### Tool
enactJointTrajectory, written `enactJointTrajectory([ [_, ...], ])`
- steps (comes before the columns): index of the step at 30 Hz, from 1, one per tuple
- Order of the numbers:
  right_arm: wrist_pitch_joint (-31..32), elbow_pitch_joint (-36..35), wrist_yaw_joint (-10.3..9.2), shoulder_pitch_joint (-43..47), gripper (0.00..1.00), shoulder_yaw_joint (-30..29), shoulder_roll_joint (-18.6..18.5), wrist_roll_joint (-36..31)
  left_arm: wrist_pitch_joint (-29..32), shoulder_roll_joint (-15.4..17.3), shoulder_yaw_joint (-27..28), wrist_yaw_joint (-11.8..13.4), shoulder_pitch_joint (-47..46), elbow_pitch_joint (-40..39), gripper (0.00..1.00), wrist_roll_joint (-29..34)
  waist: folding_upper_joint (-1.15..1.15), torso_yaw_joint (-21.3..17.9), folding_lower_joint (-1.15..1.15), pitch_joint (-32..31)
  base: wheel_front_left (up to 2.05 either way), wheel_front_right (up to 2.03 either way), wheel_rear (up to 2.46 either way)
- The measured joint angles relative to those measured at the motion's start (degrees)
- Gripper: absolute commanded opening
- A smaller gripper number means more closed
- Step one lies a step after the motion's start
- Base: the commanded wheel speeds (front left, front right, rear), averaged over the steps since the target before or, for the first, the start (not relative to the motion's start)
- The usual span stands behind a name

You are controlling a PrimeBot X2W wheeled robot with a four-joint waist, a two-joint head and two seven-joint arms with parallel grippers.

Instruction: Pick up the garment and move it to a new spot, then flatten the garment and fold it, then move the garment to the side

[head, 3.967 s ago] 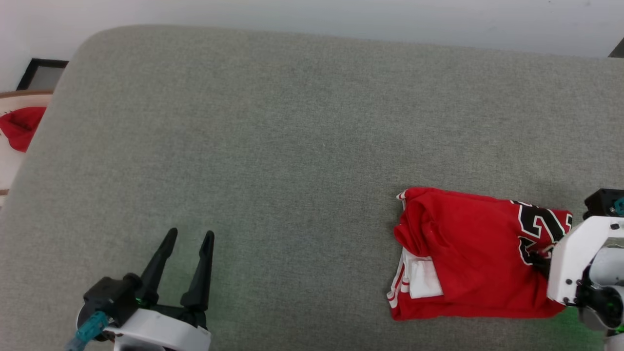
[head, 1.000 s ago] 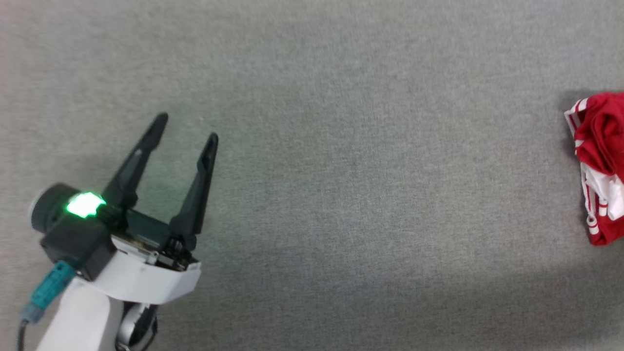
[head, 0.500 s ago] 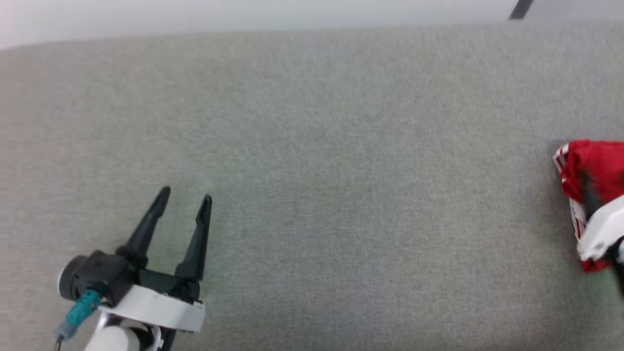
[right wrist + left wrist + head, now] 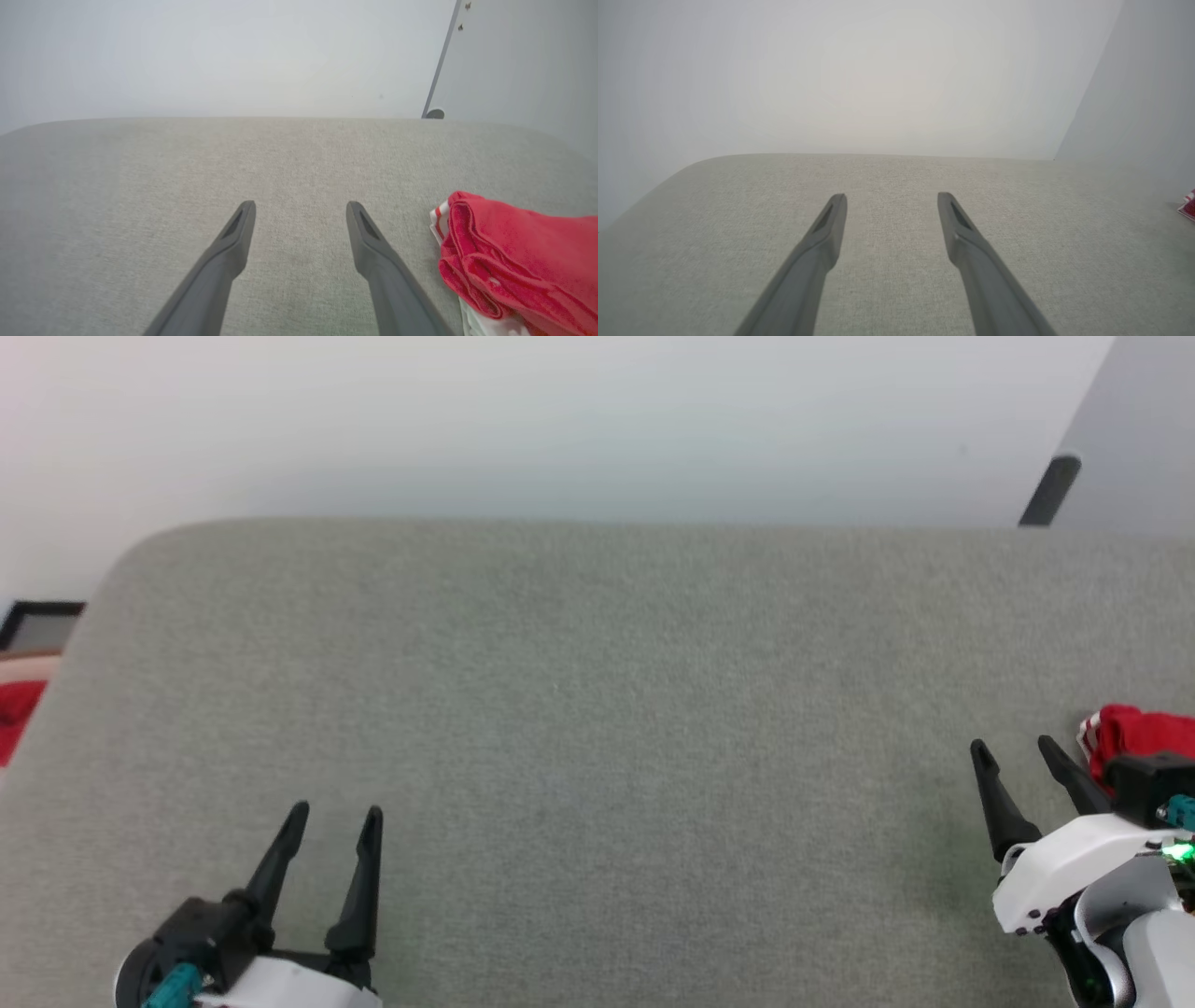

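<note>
**Both Jaws Released; Jersey at Right Edge of Worktop**

In the head view, locate the left gripper point(image 4: 336, 810) at the lower left of the frame and the right gripper point(image 4: 1011, 745) at the lower right. Both sets of jaws stand spread and released, with nothing between the fingers. Each wrist view shows bare grey fabric in the gap.

Find the red jersey shirt point(image 4: 1141, 733) at the right edge of the head view. It lies folded on the grey fabric-covered worktop point(image 4: 579, 709), just beside the right gripper and partly hidden by its black housing.

In the right wrist view, you see the shirt at the lower right of the frame, in red layers with white striped trim. In the left wrist view, a sliver shows at the right edge.

A red cloth scrap point(image 4: 13, 711) lies beyond the worktop at the left edge of the head view.
</note>
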Motion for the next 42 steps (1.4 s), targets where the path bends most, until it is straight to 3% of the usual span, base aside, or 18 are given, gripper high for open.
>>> enactJointTrajectory([
  [13,-2.96,-9.44,0.0,6.41,1.0,1.58,-0.25,0.98,-0.01,-1.88,2.49,0.0,3.11,1.13,1.0,1.71,0.0,1.55,0.0,-6.2,0.0,0.0,0.0],
  [30,-2.58,-23.35,0.0,23.04,1.0,-8.15,3.43,0.01,0.0,-2.49,4.32,0.0,9.13,-1.69,1.0,1.45,0.0,2.56,0.0,-7.44,0.0,0.0,0.0],
  [42,-1.89,-25.57,0.0,24.24,1.0,-8.95,4.19,0.02,0.0,-3.33,4.09,0.0,9.83,-2.63,1.0,2.03,0.0,1.99,0.0,-7.32,0.0,0.0,0.0],
])
